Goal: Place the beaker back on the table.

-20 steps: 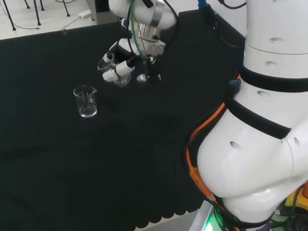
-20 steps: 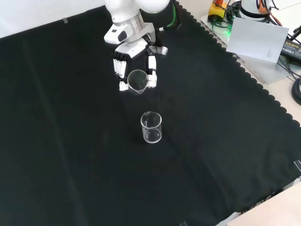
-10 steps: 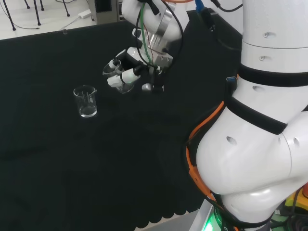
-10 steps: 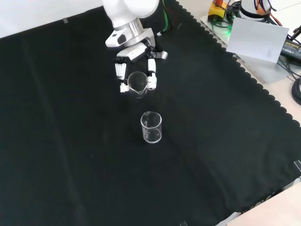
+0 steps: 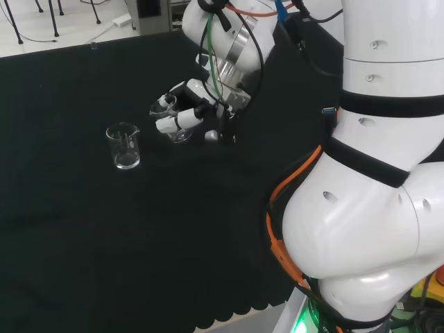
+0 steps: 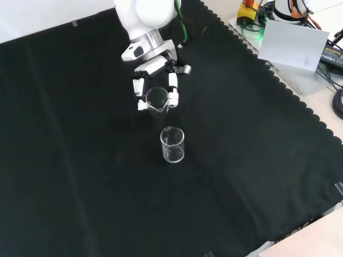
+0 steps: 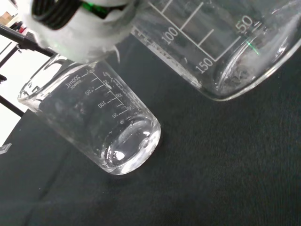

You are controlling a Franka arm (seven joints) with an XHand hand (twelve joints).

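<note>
In your front view the near half of the black cloth bench [image 6: 80,203] lies bare. Beyond it a second clear glass beaker [image 6: 172,144] stands upright on the cloth, apparently empty. Just behind it your black and white hand [image 6: 155,88] has its fingers curled round the clear glass beaker [image 6: 156,100], rim up. Since a second ago the hand has sunk lower and nearer the standing beaker; whether the held beaker's base touches the cloth is hard to tell.

hand [image 5: 189,104] gripping beaker [image 5: 179,129], second beaker [image 5: 125,146] in front
</note>
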